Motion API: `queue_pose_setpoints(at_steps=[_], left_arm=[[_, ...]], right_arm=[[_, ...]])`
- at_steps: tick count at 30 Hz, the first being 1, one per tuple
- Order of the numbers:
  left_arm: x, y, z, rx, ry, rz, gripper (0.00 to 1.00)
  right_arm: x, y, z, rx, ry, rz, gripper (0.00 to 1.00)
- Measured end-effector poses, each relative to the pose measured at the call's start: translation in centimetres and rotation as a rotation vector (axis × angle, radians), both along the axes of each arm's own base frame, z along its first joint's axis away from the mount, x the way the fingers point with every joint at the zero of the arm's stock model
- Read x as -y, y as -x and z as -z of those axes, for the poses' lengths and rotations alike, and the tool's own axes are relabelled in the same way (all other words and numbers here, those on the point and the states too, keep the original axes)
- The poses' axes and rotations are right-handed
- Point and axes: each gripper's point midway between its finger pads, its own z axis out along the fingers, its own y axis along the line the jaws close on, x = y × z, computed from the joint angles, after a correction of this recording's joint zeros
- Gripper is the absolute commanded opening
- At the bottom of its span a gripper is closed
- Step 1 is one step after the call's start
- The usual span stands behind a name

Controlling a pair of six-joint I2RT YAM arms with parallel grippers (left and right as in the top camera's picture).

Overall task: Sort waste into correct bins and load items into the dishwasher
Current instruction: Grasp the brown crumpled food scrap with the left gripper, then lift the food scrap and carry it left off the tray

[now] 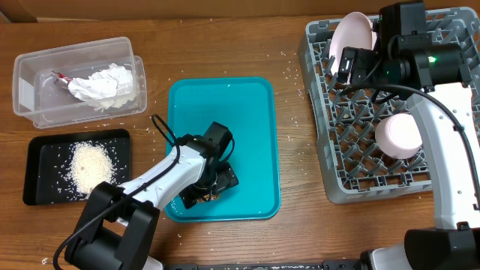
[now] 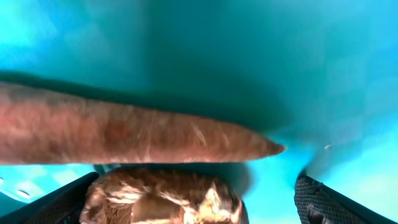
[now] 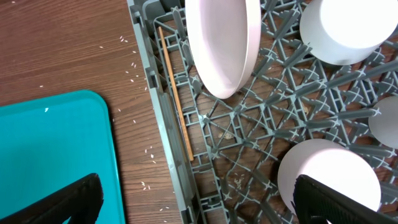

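On the teal tray, the left pincer stands released, jaws wide either side of the golden scrap, the carrot strip just beyond. The right pincer, released too, hovers over the grey rack. Napkins lie in the clear tub, rice in the black tray.

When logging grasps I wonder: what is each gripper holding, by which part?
Nothing. The left gripper is open over the carrot strip and brown scrap on the tray; the right gripper is open above the rack.
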Motion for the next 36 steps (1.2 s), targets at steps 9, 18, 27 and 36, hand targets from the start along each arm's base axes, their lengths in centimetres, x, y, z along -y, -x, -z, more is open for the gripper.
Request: queue_pose_setpoints(at_steps=[9, 18, 27, 36], left_arm=[[-0.5, -0.4, 0.0, 0.025, -0.031, 0.008, 0.9], [-1.0, 1.2, -0.2, -0.045, -0.038, 0.045, 0.82], [-0.6, 0.7, -0.1, -0.021, -0.021, 0.056, 0.72], [-0.8, 0.7, -0.1, -0.02, -0.029, 0.057, 0.54]], right_arm=[[0.0, 0.0, 0.0, -0.001, 0.0, 0.0, 1.0], [0.0, 0.0, 0.0, -0.001, 0.0, 0.0, 1.0], [0.0, 0.0, 0.0, -0.001, 0.0, 0.0, 1.0], [0.0, 0.0, 0.0, 0.0, 0.0, 0.0, 1.0]])
